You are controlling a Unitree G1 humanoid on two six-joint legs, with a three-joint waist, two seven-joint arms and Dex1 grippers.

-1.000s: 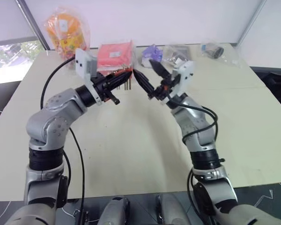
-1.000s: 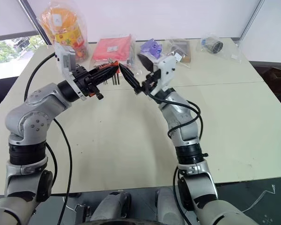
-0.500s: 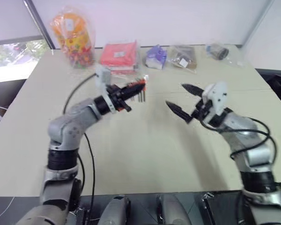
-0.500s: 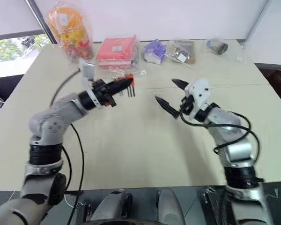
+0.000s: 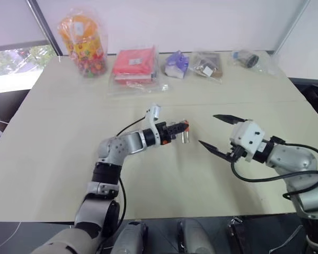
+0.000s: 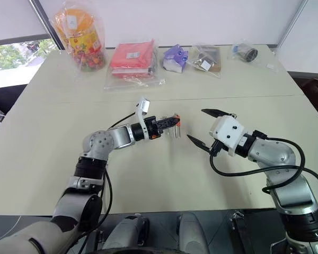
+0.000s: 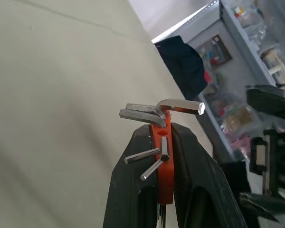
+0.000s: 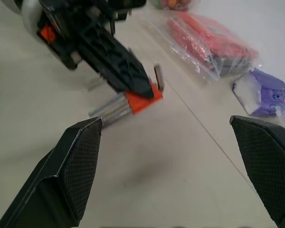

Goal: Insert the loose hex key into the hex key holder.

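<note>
My left gripper (image 5: 179,127) has its jaws clamped on the hex key holder (image 7: 163,156) above the surface (image 5: 164,180); my right gripper (image 5: 218,135), nearby, has jaws wide apart.

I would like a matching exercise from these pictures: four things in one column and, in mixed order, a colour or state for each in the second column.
Things:
1. left tool
2. right tool
3. hex key holder
4. sweets jar

States:
a. stands at the far edge of the table
b. open, holding nothing
c. orange-red, with metal keys sticking out
d. shut on the holder

Pairs: 1-d, 2-b, 3-c, 4-a
</note>
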